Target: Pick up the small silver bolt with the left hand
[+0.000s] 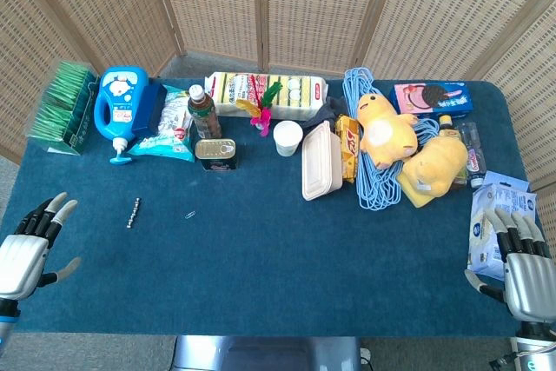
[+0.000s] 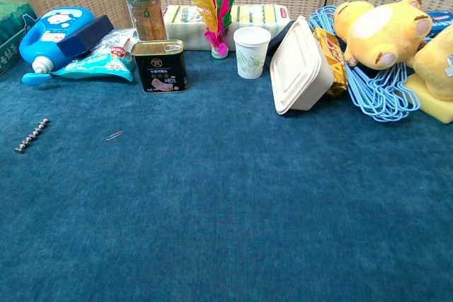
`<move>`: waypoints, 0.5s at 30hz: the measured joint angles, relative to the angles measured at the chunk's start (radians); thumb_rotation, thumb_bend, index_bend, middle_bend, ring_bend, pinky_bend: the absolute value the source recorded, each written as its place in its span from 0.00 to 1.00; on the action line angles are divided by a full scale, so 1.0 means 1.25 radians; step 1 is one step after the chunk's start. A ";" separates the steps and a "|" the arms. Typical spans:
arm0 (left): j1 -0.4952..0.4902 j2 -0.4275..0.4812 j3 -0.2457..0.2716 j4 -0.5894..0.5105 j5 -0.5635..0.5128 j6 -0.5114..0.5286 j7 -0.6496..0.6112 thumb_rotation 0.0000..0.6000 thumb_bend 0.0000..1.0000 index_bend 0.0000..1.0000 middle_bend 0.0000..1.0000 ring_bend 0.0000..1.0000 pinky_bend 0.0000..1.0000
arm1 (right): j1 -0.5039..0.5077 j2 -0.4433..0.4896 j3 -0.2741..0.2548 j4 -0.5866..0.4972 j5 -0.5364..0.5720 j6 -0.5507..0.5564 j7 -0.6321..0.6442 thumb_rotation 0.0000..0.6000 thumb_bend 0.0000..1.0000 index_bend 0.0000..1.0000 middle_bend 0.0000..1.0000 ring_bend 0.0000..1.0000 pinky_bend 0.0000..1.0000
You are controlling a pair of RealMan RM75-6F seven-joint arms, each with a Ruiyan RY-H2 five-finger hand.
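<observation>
The left hand (image 1: 30, 245) is waiting empty with fingers spread wide, because the small silver bolt (image 1: 134, 213) is lying untouched ahead and to its right on the blue table (image 1: 278, 275).

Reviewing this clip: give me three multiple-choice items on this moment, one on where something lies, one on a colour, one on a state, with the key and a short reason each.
1. Where does the silver bolt lie?
A. On the bare cloth near the left hand, left of the paper clip
B. Inside the paper cup
C. On top of the tin

2. What colour is the tablecloth?
A. Red
B. Dark blue
C. White

3. What is the left hand doing?
A. Holding the bolt
B. Pressing on the tin
C. Holding nothing, fingers apart

Key: 1 A, the head view shows the bolt on open cloth between the hand and the clip. 2 B, the cloth is dark blue in both views. 3 C, the hand sits at the table's edge, apart from the bolt, with spread fingers.
</observation>
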 measured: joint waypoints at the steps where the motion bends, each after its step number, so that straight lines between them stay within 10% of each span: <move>1: -0.001 0.000 0.001 0.001 0.000 -0.001 0.000 1.00 0.38 0.06 0.00 0.00 0.12 | 0.000 0.000 0.000 0.001 0.001 -0.001 -0.001 1.00 0.00 0.00 0.00 0.00 0.00; 15: -0.026 -0.037 -0.005 0.097 0.003 -0.028 -0.008 1.00 0.38 0.05 0.00 0.00 0.12 | -0.002 -0.001 0.003 0.000 0.008 0.001 -0.003 1.00 0.00 0.00 0.00 0.00 0.00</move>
